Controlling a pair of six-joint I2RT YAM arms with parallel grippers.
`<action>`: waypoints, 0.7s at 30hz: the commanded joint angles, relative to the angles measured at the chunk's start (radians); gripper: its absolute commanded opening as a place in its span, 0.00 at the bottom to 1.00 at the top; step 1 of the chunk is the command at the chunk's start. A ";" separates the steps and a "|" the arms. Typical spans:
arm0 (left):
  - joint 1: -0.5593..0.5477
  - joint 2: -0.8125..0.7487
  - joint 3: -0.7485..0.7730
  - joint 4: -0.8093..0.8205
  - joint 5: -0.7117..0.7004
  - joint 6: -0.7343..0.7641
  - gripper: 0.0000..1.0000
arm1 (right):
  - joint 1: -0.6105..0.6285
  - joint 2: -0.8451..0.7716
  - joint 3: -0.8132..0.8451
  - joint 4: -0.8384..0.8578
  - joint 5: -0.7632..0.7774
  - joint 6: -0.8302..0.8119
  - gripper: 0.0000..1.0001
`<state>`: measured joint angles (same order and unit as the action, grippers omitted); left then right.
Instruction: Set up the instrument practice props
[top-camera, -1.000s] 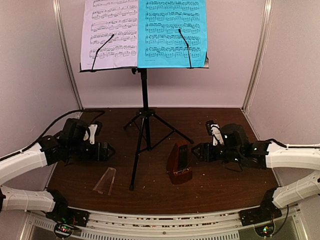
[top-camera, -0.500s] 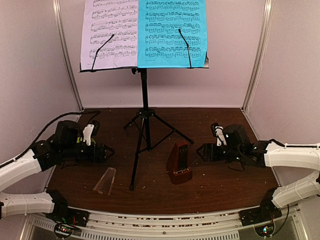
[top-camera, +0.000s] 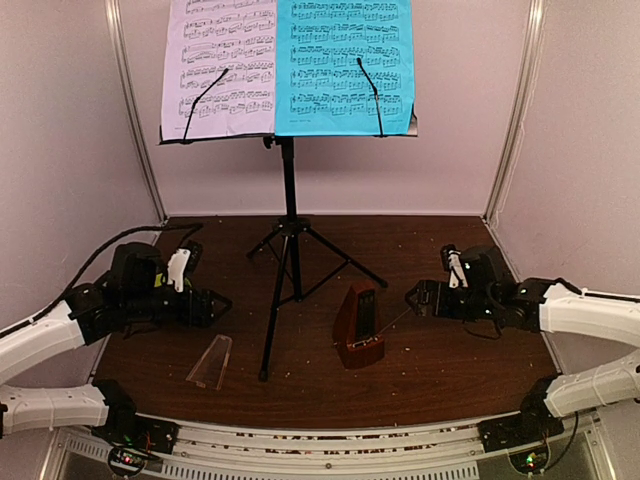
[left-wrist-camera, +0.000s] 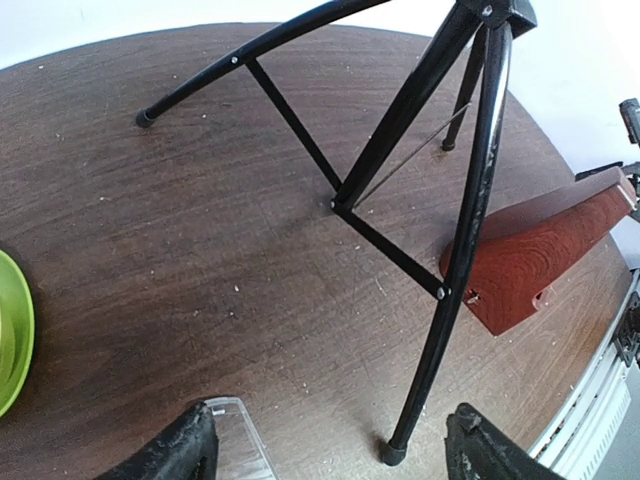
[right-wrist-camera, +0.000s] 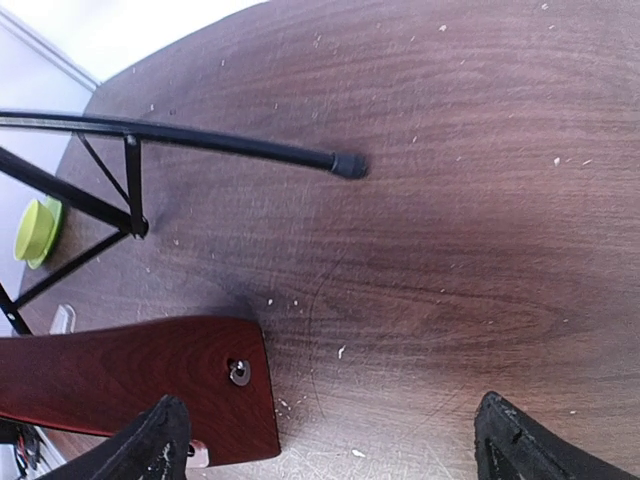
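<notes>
The black tripod music stand (top-camera: 289, 200) stands mid-table. On its desk rest the pale lilac sheet (top-camera: 220, 65) and the cyan sheet (top-camera: 345, 65), each under a wire arm. The reddish-brown metronome (top-camera: 358, 325) stands uncovered right of the stand, a thin rod slanting from it to the right. Its clear cover (top-camera: 210, 362) lies flat at front left. My left gripper (top-camera: 222, 303) is open and empty, and its wrist view shows the cover (left-wrist-camera: 235, 440) by the left finger. My right gripper (top-camera: 412, 298) hangs open and empty, apart from the metronome (right-wrist-camera: 130, 385).
The lime-green bowl (left-wrist-camera: 12, 335) sits at far left, behind my left wrist. Tripod legs (left-wrist-camera: 455, 270) spread across the middle, and one foot (right-wrist-camera: 348, 164) points toward the right arm. White walls and metal posts (top-camera: 135, 110) close in the brown table (top-camera: 450, 360).
My right gripper has drawn back to the right, away from the metronome, and opened wider. The left arm shifted back a little. Stand, sheets and cover have not moved.
</notes>
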<state>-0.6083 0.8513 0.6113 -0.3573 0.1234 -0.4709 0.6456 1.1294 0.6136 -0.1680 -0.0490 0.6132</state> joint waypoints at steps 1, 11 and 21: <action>0.007 0.019 0.016 0.075 0.012 0.029 0.81 | -0.038 -0.053 0.044 -0.051 -0.030 0.021 1.00; 0.007 0.060 0.122 0.028 -0.018 0.074 0.90 | -0.101 -0.108 0.183 -0.212 0.018 -0.063 1.00; 0.005 0.116 0.255 -0.036 0.025 0.093 0.98 | -0.147 -0.189 0.256 -0.222 0.019 -0.106 1.00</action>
<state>-0.6083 0.9588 0.7986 -0.3908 0.1184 -0.4046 0.5114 0.9646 0.8165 -0.3668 -0.0471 0.5457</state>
